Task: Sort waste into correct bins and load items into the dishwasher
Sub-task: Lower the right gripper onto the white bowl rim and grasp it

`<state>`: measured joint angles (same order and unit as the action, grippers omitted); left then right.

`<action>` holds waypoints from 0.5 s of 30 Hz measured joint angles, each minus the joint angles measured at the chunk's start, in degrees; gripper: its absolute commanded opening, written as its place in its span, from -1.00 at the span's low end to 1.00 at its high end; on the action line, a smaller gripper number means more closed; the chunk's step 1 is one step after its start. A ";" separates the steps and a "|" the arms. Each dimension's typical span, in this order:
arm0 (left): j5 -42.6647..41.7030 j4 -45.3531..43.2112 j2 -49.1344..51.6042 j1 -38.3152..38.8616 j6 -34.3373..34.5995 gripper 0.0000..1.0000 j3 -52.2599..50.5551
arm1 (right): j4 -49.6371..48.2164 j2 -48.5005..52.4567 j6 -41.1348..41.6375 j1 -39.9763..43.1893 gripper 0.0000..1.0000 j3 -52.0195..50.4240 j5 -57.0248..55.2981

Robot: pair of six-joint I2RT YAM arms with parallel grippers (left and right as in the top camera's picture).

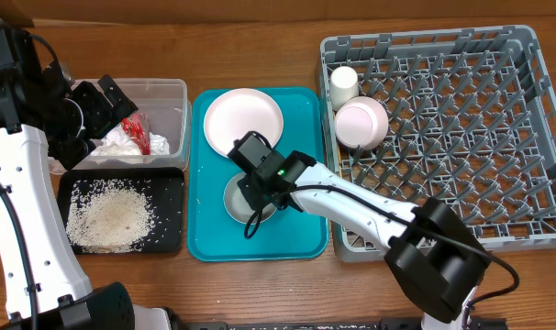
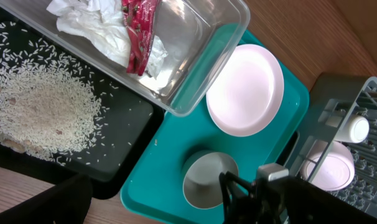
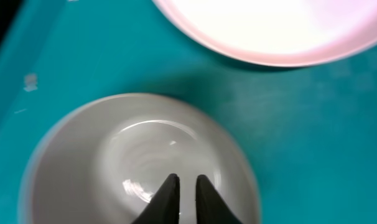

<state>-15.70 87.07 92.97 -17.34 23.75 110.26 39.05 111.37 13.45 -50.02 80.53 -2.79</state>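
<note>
Seen from overhead only: both arms at once. Right gripper (image 1: 258,183) reaching in from the lower right, low over the whitish bowl (image 1: 236,203) on the teal tray (image 1: 305,234), hiding most of that bowl. Left gripper (image 1: 106,99) up at the far left above the clear tub (image 1: 172,87), fingers apart with nothing between them.

Shown by the right wrist view alone: dark fingers (image 3: 168,191) drawn nearly together, only a thin slit between the tips, clasping nothing, poised over the bowl's (image 3: 83,162) hollow. Edge of the pink plate (image 3: 275,31) just beyond, apart from the bowl.

Shown best by the left wrist view: crumpled napkin (image 2: 92,28) and red wrapper (image 2: 139,34) lying together inside the tub (image 2: 229,31), wrapper partly over the napkin. Rice (image 2: 42,109) heaped and scattered in the black tray (image 2: 129,134), just beside the tub. Tub corner overhanging the teal tray's (image 2: 170,134) edge.

Around: plate (image 1: 243,121) on the tray's far half, bowl on the near half, neither touching. Grey dish rack (image 1: 461,137) to the right on the table (image 1: 260,55), its edge against the teal tray. White cup (image 1: 343,84) and second bowl (image 1: 361,122) already in the rack's far-left corner, side by side. Right arm's white link crossing the rack's lower left corner and the tray rim.
</note>
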 measured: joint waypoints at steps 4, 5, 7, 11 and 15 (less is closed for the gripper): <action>0.00 -0.02 0.00 0.00 0.00 1.00 0.00 | 1.05 -1.75 0.02 -1.51 -0.65 1.62 4.66; 0.00 0.00 0.00 0.00 0.00 1.00 0.00 | 1.09 -2.08 0.00 -1.92 -0.61 1.79 5.62; 0.00 0.00 0.00 0.00 0.00 1.00 0.00 | 1.46 -2.45 0.00 -2.86 -0.50 1.88 7.17; 0.00 0.00 0.00 0.00 0.00 1.00 0.00 | 1.73 -2.45 -0.17 -4.48 -0.32 1.88 8.13; 0.00 0.00 0.00 0.00 0.00 1.00 -0.02 | 1.60 -2.45 -0.22 -5.70 -0.31 1.62 6.86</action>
<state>-15.70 87.07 92.97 -17.34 23.75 110.24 40.64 108.92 13.23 -55.72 82.15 4.08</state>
